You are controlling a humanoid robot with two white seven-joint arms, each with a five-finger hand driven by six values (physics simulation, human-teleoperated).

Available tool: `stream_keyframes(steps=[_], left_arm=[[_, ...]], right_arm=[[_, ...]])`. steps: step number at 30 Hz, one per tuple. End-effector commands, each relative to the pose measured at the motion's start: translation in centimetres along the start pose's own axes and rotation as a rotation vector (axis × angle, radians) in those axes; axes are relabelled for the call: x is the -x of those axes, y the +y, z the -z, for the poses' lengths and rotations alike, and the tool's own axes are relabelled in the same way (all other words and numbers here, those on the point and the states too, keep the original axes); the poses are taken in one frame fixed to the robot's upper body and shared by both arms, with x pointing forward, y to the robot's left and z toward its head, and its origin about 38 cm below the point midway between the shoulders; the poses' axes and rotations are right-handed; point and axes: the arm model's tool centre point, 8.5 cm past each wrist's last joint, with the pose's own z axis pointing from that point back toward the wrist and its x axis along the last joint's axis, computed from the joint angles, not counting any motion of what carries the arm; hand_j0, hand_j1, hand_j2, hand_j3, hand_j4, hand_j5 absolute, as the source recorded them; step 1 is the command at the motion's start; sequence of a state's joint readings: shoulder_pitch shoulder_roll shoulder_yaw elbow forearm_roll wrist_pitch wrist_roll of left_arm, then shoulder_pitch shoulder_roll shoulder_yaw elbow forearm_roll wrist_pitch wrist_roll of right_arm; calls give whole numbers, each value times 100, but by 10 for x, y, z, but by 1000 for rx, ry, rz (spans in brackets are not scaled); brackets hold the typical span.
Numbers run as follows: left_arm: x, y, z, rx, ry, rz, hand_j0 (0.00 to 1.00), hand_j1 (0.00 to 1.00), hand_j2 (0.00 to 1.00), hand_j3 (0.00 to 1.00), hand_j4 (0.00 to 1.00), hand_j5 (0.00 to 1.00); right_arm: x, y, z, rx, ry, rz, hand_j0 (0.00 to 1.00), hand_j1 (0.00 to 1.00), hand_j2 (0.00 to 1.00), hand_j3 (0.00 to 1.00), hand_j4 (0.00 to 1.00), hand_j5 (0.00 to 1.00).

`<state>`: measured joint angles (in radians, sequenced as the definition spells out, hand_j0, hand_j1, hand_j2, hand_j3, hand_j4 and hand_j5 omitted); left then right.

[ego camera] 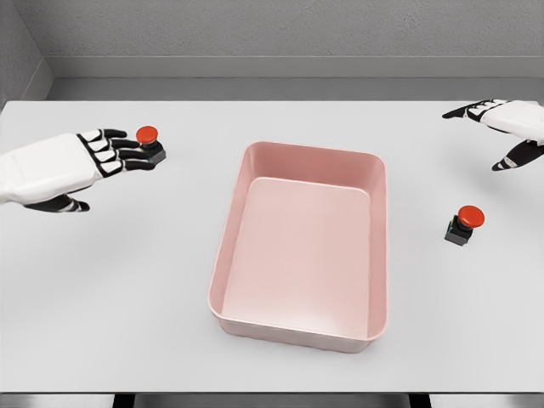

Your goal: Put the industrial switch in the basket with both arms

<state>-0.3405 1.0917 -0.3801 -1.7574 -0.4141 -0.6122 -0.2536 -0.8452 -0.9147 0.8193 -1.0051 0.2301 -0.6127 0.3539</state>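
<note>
Left switch (pixel 150 144): on the table (pixel 102 297), left of the basket, touching the left hand's fingertips.
Right switch (pixel 464 225): alone, right of the basket.
Basket (pixel 255 183): central, reachable from both sides.
Left hand (pixel 102 157): fingers extended, not yet gripping.
Right hand (pixel 506 127): spread, empty, well apart from its switch.

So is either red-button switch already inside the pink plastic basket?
No, the pink plastic basket holds nothing; one red-button switch sits left of it, the other switch to its right.

white table (pixel 110 297) is carrying a pink basket (pixel 231 246) at its middle. one red-capped switch (pixel 150 145) is sitting left of the basket, a second switch (pixel 463 225) is sitting right of it.
</note>
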Motion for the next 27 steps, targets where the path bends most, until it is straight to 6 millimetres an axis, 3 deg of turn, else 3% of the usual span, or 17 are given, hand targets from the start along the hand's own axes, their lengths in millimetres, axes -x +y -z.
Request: stream_keyframes(steps=[1, 7, 9, 12, 17, 25, 27], left_arm=[[0, -2, 1, 12, 4, 14, 100, 100, 100, 100, 100, 100], [4, 8, 2, -14, 10, 34, 100, 100, 100, 100, 100, 100], [3, 13, 15, -45, -6, 39, 100, 100, 100, 100, 100, 100], [20, 13, 46, -52, -10, 23, 100, 100, 100, 100, 100, 100], [6, 3, 92, 19, -73, 64, 100, 100, 100, 100, 100, 100], [23, -9, 116, 155, -39, 83, 100, 100, 100, 100, 100, 100], [29, 0, 117, 155, -28, 102, 100, 100, 100, 100, 100, 100]], right_arm=[[0, -1, 0, 5, -1, 4, 100, 100, 100, 100, 100, 100], [8, 2, -12, -32, 26, -13, 100, 100, 100, 100, 100, 100], [10, 10, -18, -68, 35, -24, 100, 100, 100, 100, 100, 100], [5, 6, -25, -82, 21, -55, 100, 100, 100, 100, 100, 100], [-28, 5, -23, -109, -78, -118, 100, 100, 100, 100, 100, 100], [-37, 17, -54, -181, -93, -163, 100, 100, 100, 100, 100, 100], [-44, 19, -54, -190, -111, -172, 100, 100, 100, 100, 100, 100]])
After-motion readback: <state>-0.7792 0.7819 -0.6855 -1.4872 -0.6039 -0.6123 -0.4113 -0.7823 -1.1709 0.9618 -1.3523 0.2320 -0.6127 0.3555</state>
